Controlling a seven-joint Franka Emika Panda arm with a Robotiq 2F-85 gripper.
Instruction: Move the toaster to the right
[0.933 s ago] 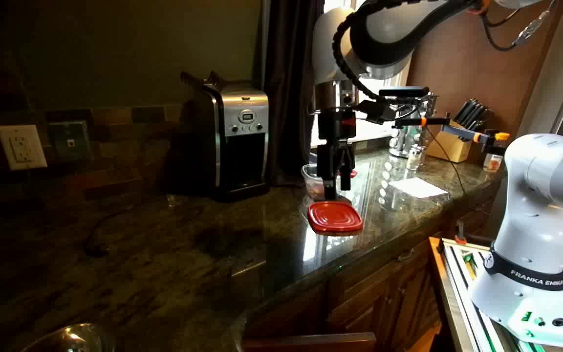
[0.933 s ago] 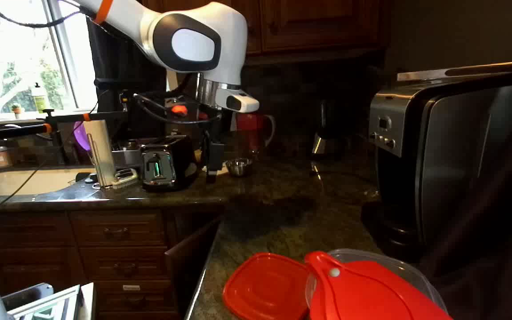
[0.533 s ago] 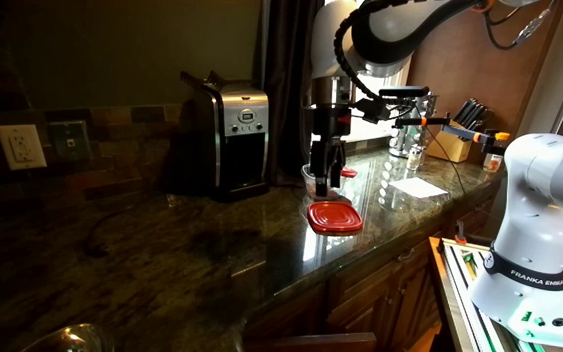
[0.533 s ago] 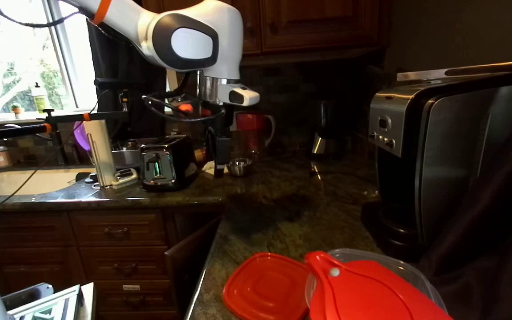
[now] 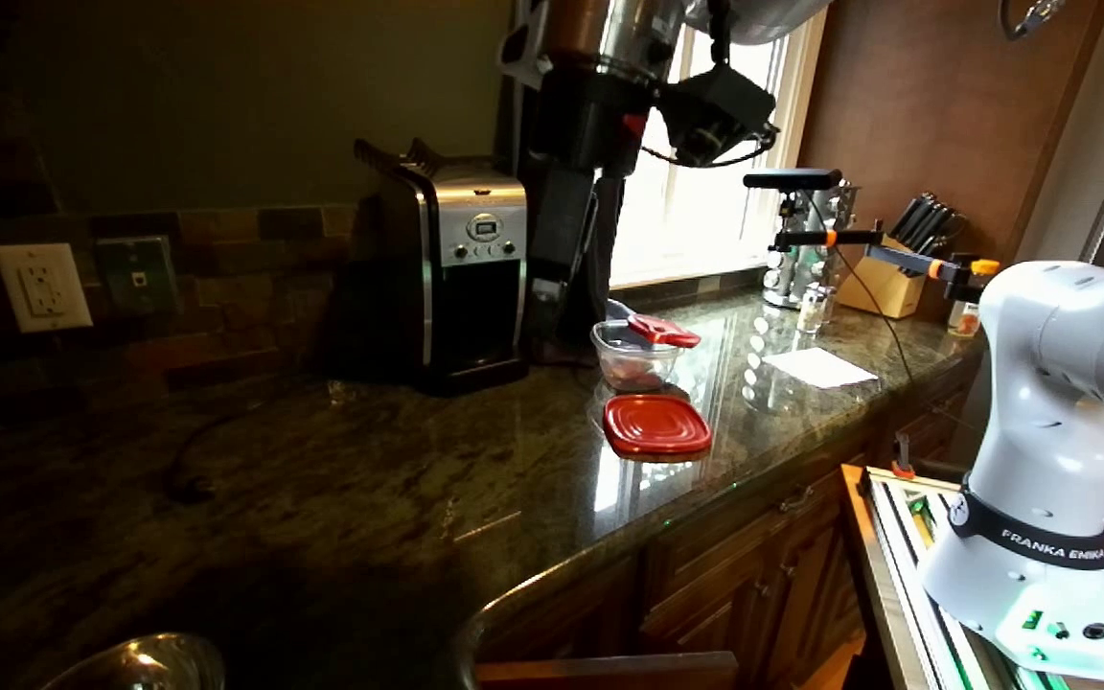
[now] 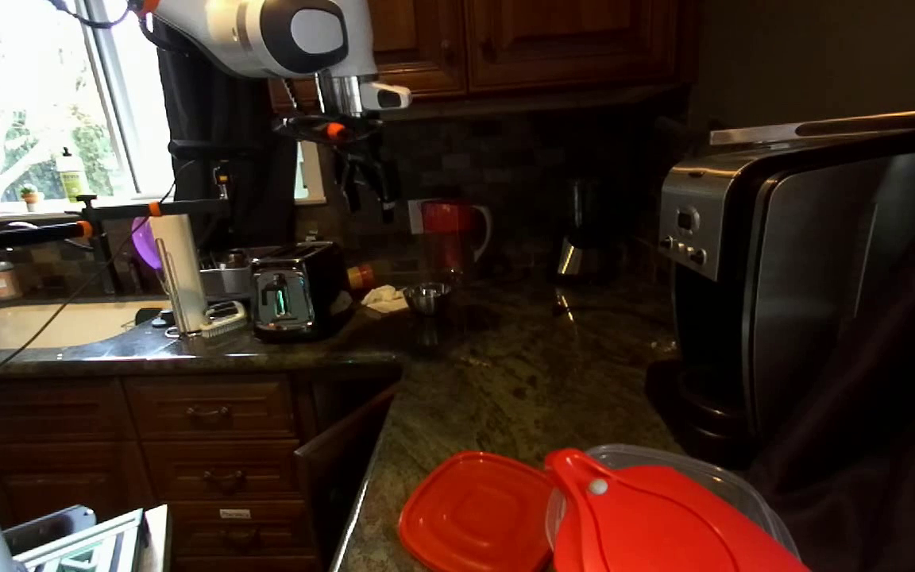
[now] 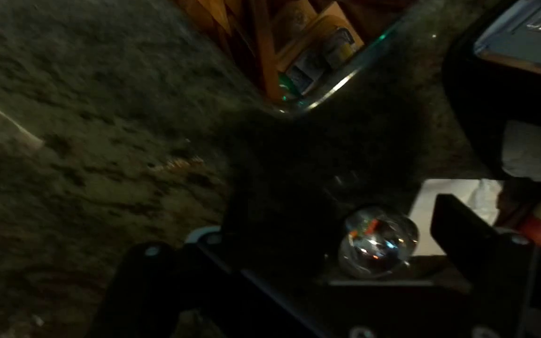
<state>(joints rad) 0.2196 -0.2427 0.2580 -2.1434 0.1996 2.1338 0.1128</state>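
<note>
The toaster, chrome with black sides, stands upright on the counter near the sink in an exterior view. It also shows at the top right of the wrist view, partly cut off by the frame edge. It is out of view in an exterior view with the coffee maker's front. My gripper hangs in the air above and to the right of the toaster, apart from it. Its fingers are spread with nothing between them. In the wrist view the gripper is over the counter, with the left finger very dark.
A small metal bowl and a white napkin lie right of the toaster. A red pitcher stands behind. Left of the toaster are a paper towel roll and a brush. A coffee maker and red lid are nearer the camera.
The arm has risen clearly and the gripper is higher above the counter. It has also come closer to the camera in an exterior view. The toaster has not moved.
</note>
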